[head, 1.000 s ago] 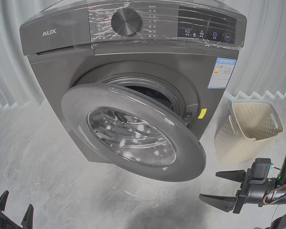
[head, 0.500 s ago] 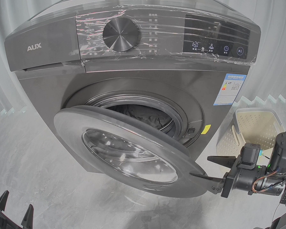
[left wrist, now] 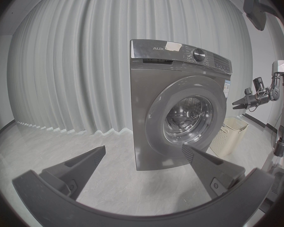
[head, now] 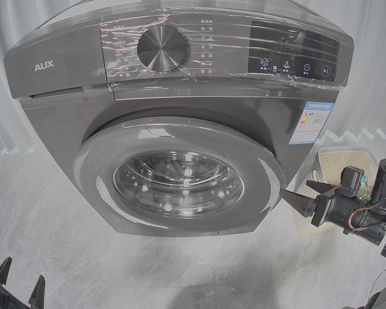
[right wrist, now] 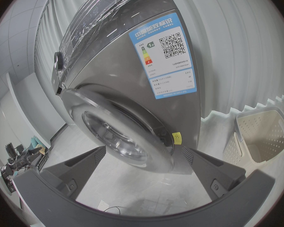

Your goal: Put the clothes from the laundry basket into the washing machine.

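The grey washing machine fills the middle, and its round glass door lies almost flat against the front. In the right wrist view the door still stands slightly ajar on its free side. My right gripper is open and holds nothing, with one fingertip at the door's right edge. The cream laundry basket stands on the floor right of the machine, behind that gripper; its inside looks empty. My left gripper is open and empty, low at the front left, far from the machine.
Pleated grey curtains hang behind and beside the machine. Bare marble-look floor spreads in front and to the left. A blue label sits on the machine's front right.
The door has swung from partly open to nearly shut. My right gripper moved in toward the machine, following the door's edge. The left arm stayed still.
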`<state>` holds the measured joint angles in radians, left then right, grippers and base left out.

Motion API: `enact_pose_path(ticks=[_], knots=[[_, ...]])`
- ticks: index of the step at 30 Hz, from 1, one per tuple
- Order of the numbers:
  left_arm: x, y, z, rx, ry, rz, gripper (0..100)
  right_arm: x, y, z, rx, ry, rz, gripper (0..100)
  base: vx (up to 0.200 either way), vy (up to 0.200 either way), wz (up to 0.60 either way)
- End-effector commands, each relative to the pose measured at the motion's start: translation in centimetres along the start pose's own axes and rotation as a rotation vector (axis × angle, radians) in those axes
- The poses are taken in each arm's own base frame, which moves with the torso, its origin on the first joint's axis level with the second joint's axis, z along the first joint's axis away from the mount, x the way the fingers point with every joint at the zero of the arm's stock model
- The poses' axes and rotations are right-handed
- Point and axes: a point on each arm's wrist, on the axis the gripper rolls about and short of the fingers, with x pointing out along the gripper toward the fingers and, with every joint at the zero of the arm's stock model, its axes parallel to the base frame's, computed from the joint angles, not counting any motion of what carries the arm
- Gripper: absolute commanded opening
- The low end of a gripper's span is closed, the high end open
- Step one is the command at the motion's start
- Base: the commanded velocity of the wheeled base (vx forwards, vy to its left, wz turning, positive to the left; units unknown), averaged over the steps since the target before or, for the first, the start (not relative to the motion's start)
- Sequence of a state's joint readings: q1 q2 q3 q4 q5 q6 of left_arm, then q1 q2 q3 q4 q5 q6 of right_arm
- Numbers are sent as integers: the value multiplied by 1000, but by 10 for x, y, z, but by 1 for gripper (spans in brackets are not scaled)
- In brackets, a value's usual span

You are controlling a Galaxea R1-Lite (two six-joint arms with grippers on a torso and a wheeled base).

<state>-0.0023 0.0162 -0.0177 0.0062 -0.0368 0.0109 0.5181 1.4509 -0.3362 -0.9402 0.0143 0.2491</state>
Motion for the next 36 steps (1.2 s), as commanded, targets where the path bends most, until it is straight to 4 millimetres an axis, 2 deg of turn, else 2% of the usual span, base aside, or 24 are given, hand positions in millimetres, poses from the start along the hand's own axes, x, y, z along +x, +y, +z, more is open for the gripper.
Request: enact_pose_path(ticks=[1,6,9,12,20,25,29,36], knots=[[0,0,-5,1,0,1,100,-16,4,-9,-7,27,34,100,0,0,0],[0,0,-5,1,0,-1,100,-27,14,-38,-26,157,152,100,0,0,0],[0,0,-5,1,0,1,100,-20,20,-40,-39,166,182,100,0,0,0],[0,0,-5,1,0,1,100,-7,25,-36,-38,164,190,100,133,0,0],[0,0,-5,1,0,-1,100,10,44,-26,-38,138,250,100,175,0,0],[0,0,-5,1,0,1,100,28,45,-20,-36,117,227,100,0,0,0],[0,0,-5,1,0,1,100,40,47,-1,-28,2,143,100,0,0,0],[0,0,-5,0,0,1,100,48,35,14,-7,-69,50,100,0,0,0]])
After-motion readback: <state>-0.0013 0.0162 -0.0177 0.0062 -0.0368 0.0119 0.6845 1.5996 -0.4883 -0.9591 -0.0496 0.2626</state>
